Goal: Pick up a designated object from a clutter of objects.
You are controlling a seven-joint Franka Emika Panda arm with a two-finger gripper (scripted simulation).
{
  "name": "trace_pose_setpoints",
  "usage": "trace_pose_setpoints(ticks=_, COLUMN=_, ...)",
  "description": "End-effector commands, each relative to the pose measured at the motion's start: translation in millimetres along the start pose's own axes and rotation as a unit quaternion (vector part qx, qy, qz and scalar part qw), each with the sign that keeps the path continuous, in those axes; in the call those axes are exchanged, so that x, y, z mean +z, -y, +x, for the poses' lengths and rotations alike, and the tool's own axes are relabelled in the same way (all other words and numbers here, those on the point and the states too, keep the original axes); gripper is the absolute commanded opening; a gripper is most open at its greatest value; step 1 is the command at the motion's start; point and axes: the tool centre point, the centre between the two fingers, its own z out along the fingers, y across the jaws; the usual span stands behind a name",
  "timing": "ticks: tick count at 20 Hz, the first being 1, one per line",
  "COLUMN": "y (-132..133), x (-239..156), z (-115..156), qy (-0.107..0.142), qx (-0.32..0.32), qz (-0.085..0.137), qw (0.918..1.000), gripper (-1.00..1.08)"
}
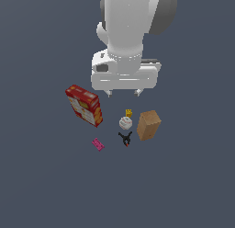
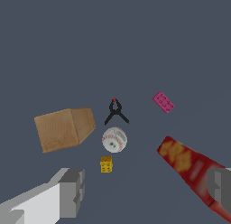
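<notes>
The small white ball (image 1: 125,123) with faint red speckled marks lies on the dark floor in the middle of the clutter; it also shows in the wrist view (image 2: 114,139). A tiny yellow block (image 1: 129,113) (image 2: 106,164) sits just behind it and a black clamp (image 1: 125,139) (image 2: 116,111) just in front. My gripper (image 1: 123,92) (image 2: 146,189) hangs open and empty high above the floor, behind the ball. One grey finger (image 2: 72,192) stands on each side of the wrist view.
A red cracker box (image 1: 84,105) (image 2: 191,166) stands at the exterior view's left of the ball. A plain brown box (image 1: 148,125) (image 2: 63,128) stands at its right. A small pink flat piece (image 1: 97,145) (image 2: 163,102) lies in front of the cracker box.
</notes>
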Motion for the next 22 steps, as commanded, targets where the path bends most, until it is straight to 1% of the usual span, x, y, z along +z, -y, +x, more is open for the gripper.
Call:
trace_pose_setpoints(ticks=1, y=0, x=0, z=0, qy=0.000, qx=0.000, qz=0.000, qw=1.0000, gripper=1.00)
trace_pose_setpoints(ticks=4, y=-3, x=-2, z=1, qy=-0.003, qx=0.003, qz=-0.002, qw=1.0000, gripper=1.00)
trace_pose_setpoints(ticks=9, y=-18, x=-14, z=7, qy=-0.017, qx=0.018, qz=-0.009, qw=0.9997, gripper=1.00)
trace_pose_setpoints(ticks=12, y=-20, x=-16, z=7, qy=-0.019, qx=0.020, qz=-0.010, qw=0.9996, gripper=1.00)
trace_pose_setpoints(ticks=17, y=-18, x=-9, z=8, qy=-0.018, qx=0.014, qz=-0.010, qw=0.9997, gripper=1.00)
trace_pose_setpoints(ticks=22, y=-15, x=11, z=8, qy=-0.017, qx=-0.005, qz=-0.011, qw=0.9998, gripper=1.00)
